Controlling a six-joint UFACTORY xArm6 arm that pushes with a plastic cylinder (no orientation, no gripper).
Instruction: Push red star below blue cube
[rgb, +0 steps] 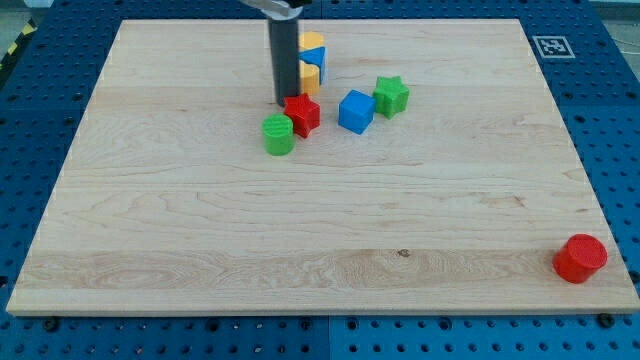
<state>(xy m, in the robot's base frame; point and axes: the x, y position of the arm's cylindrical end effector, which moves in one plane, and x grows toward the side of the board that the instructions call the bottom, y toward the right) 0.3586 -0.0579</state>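
Dark and straight, the rod comes down from the view's top; there is no hand to open or close, and my tip (284, 103) touches the red star's (302, 115) upper left edge. The red star sits left of the blue cube (355, 111), with a green cylinder (278, 135) just beside it at lower left. A green star (391, 96) lies right of the cube. Yellow and blue blocks (312, 60) stand behind the rod. A red cylinder (580, 258) rests near the wooden counter's (200, 230) lower right corner. Bare wood stretches below the cluster.
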